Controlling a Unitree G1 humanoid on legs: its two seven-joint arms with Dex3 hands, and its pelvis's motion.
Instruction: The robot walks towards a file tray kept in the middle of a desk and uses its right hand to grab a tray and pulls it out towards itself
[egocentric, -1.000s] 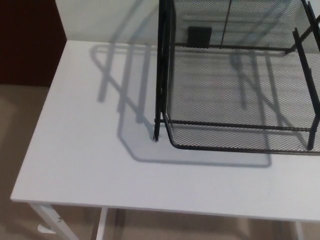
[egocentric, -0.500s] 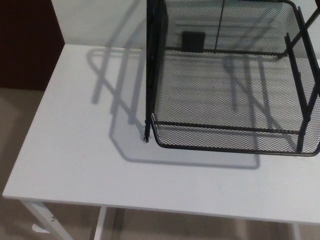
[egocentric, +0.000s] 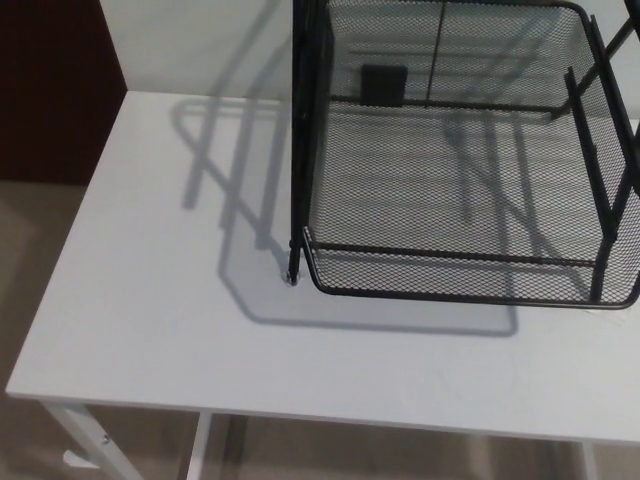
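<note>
A black wire-mesh file tray rack (egocentric: 300, 150) stands on a white desk (egocentric: 150, 300), filling the upper right of the head view. Its lowest tray (egocentric: 460, 285) has its front rim facing me, a little in front of the rack's upright posts. That tray's mesh (egocentric: 450, 40) back wall reaches the top edge. Neither of my hands nor any part of my arms shows in the picture.
The desk's front edge (egocentric: 300, 415) runs across the bottom, with white legs (egocentric: 85, 445) below it. A dark brown panel (egocentric: 50, 90) stands at the far left beside a white wall (egocentric: 200, 40). The rack casts a shadow leftward on the desk.
The whole picture has shifted, so the camera moved: the rack now sits a little further left and so does the desk's left edge. Nothing on the desk has moved.
</note>
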